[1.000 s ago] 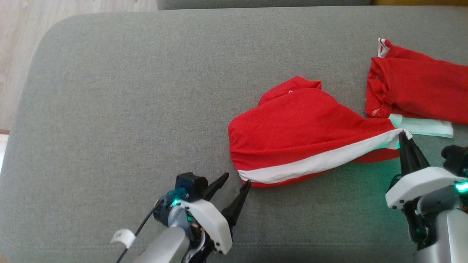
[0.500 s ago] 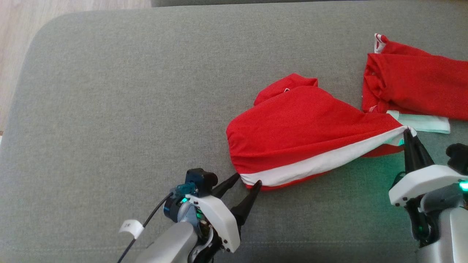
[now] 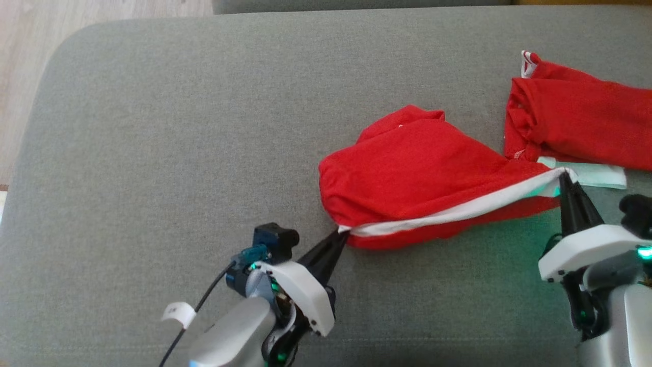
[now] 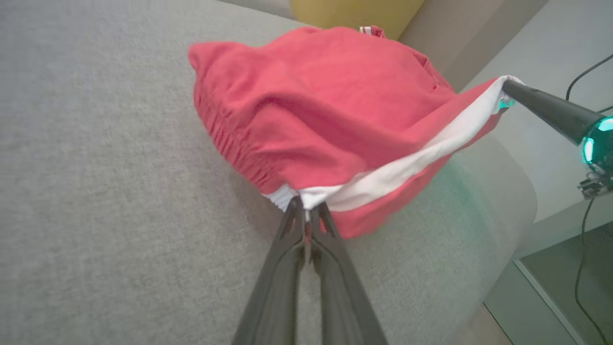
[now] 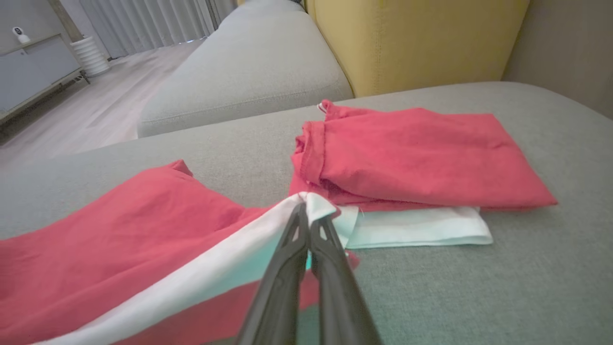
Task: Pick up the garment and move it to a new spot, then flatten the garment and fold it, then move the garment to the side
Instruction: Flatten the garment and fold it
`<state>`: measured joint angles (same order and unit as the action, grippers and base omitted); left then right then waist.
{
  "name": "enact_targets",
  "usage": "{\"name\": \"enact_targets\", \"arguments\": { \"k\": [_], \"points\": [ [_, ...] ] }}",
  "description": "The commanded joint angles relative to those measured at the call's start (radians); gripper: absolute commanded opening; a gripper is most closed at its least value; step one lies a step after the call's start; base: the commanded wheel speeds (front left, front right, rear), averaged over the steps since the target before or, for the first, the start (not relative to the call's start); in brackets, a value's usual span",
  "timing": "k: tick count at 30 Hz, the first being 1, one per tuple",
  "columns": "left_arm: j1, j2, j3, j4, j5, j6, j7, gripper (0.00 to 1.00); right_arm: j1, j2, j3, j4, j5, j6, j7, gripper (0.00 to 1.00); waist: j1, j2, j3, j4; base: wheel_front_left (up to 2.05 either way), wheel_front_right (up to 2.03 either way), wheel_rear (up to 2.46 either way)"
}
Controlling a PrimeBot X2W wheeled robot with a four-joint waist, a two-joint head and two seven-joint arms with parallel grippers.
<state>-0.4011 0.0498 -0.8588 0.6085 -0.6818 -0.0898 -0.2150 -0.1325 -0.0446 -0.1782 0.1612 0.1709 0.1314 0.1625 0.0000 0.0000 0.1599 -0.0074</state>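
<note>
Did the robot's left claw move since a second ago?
Yes. The left gripper has crept forward and shut on the garment at its white stripe.

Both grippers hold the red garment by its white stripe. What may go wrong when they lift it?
1. The left gripper and right gripper each pinch only an end of the stripe, so the garment may slip out.
2. The folded red pile and the pale cloth under it lie close to the right gripper; a move might drag them.

forearms (image 3: 229, 336): silver | wrist shells (image 3: 300, 293): white — green lights (image 3: 644, 252) | jaws: long, dark | cable (image 3: 204, 306): black, white tag (image 3: 178, 312)
</note>
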Motion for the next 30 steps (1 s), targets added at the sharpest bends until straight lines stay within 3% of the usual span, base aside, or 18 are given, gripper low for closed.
{"name": "enact_targets", "arguments": {
  "k": [1,6,16,22,30],
  "points": [
    [-0.056,0.009,0.045,-0.042,0.012,0.014,-0.023,0.0,-0.049,-0.006,0.033,-0.059,-0.011,-0.001,-0.009,0.0,0.0,0.0,-0.008,0.003,0.0,0.0,0.0],
    [-0.081,0.034,0.098,-0.106,0.026,0.04,-0.039,0.0,-0.069,-0.006,0.047,-0.112,-0.03,-0.001,-0.002,0.0,0.0,0.0,-0.029,0.01,0.0,0.0,0.0],
    [-0.155,0.135,0.222,-0.366,0.085,0.115,-0.043,0.0,-0.166,-0.039,0.12,-0.23,-0.03,-0.001,0.037,0.0,0.0,0.0,-0.097,0.017,0.0,0.0,0.0],
    [-0.233,0.217,0.266,-0.481,0.106,0.145,0.028,0.0,-0.265,-0.072,0.176,-0.244,-0.003,-0.001,0.04,0.0,0.0,0.0,-0.136,0.009,0.0,0.0,0.0],
    [-0.289,0.304,0.312,-0.567,0.105,0.164,0.114,0.0,-0.371,-0.067,0.193,-0.226,0.023,-0.001,0.0,0.0,0.0,0.0,-0.182,0.006,0.0,0.0,0.0]
  ]
}}
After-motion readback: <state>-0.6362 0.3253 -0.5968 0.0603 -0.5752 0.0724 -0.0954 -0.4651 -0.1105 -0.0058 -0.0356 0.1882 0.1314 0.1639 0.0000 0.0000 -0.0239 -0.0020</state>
